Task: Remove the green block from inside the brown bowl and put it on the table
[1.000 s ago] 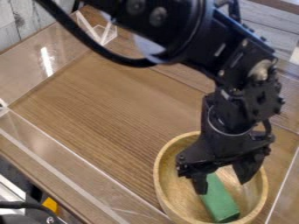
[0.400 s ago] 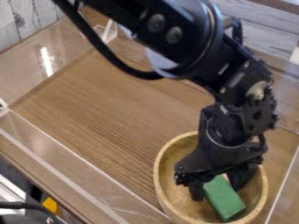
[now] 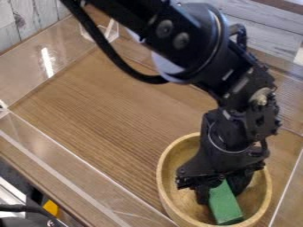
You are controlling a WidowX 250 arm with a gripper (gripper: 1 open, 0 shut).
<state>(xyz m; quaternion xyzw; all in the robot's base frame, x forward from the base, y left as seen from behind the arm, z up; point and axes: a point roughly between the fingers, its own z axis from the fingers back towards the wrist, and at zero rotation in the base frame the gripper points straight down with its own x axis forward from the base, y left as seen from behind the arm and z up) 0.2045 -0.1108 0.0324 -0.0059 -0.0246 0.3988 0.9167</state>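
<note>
This is looking like a robotics lab or test bench rather than a home: a bulky black robot arm (image 3: 196, 62) with trailing cables is reaching down over a wood-grain table (image 3: 101, 111) that is being fenced in by clear plastic walls (image 3: 48, 160), the kind of enclosure used to keep objects inside a work cell. The only items sitting there are plain test props, a light wooden brown bowl (image 3: 172, 182) and a green block (image 3: 225, 203) lying in it, and pale planked panelling is showing behind the enclosure.
</note>
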